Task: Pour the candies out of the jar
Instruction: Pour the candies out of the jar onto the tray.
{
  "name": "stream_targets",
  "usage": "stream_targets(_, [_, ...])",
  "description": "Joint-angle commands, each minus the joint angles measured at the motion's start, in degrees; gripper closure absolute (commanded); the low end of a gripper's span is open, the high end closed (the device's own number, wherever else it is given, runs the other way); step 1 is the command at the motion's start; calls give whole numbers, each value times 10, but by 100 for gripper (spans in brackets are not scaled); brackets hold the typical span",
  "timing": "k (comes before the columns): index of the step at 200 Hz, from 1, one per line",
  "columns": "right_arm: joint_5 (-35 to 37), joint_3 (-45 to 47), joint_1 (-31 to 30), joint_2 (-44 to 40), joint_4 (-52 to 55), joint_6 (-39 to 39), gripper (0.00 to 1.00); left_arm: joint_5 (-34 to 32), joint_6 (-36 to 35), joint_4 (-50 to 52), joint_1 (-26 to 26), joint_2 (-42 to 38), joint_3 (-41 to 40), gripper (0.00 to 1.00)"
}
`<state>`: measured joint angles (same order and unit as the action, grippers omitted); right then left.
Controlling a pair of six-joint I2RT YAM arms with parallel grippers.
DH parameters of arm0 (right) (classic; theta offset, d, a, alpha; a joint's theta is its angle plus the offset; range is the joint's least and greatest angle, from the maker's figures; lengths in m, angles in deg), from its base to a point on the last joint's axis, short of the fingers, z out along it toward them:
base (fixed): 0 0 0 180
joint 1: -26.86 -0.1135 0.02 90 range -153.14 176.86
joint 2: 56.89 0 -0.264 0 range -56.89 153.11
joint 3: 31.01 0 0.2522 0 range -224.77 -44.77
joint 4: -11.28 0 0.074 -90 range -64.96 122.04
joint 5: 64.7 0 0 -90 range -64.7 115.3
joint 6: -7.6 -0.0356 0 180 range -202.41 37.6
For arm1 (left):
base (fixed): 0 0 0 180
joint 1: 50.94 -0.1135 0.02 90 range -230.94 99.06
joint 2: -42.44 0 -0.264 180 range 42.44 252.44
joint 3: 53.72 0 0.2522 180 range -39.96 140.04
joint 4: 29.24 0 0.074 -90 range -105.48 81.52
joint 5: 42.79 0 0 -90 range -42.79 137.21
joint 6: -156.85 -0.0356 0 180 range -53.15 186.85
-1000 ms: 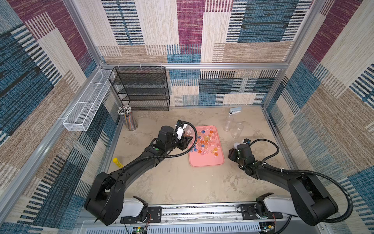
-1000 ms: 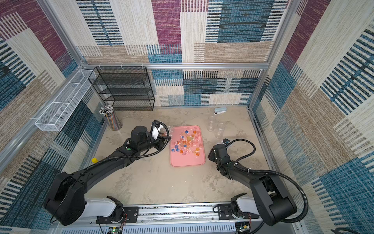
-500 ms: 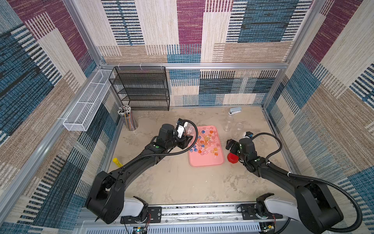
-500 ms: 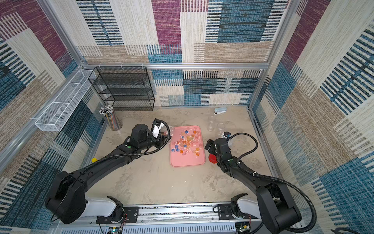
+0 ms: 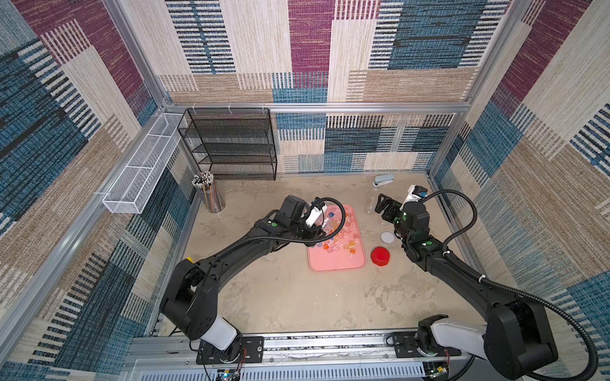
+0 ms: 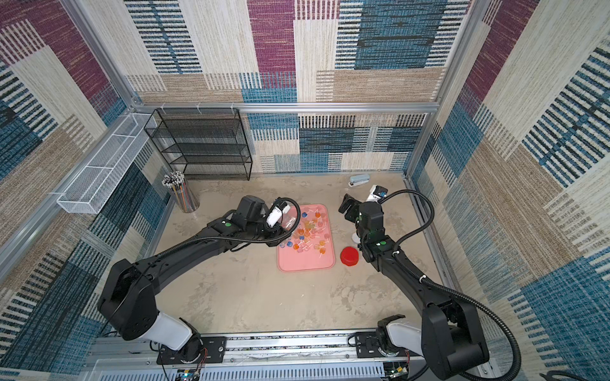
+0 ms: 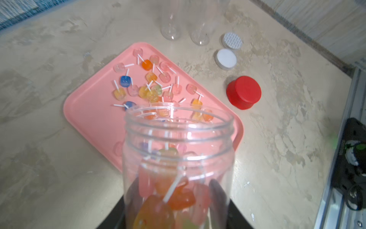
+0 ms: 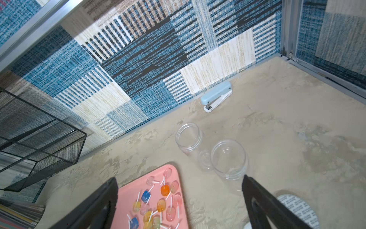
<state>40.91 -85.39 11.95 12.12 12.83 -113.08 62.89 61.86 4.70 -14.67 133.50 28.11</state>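
left gripper (image 5: 319, 231) clenched on jar (image 7: 178, 138), tilted, mouth over tray (image 7: 89, 111) | right gripper (image 8: 179, 182) released, empty, near empty jars (image 8: 227, 158) | candies (image 7: 152, 87): many on tray, several inside jar | risk: mouth near tray's edge, fast tipping could bounce candies onto table (image 7: 39, 138); sticks may jam at neck; slick clear plastic could slip in the grip

My table (image 5: 290, 297): beige, mottled.
Middle: pink tray (image 5: 333, 265), with a red lid (image 5: 380, 256) just beside it.
Far right: two clear jars (image 8: 189, 136), white lids (image 7: 226, 58), a stapler (image 5: 384, 179).
Far left: pencil cup (image 5: 211, 199), black mesh rack (image 5: 231, 145).
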Motion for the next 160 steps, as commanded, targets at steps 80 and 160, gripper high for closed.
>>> stream_targets(80, [8, 81, 56, -73, -15, -32, 0, -115, -160, 326, 104, 212, 245, 100])
stream_targets(160, [15, 93, 64, -93, -19, -33, 0, -326, -239, 432, 162, 301, 375, 100])
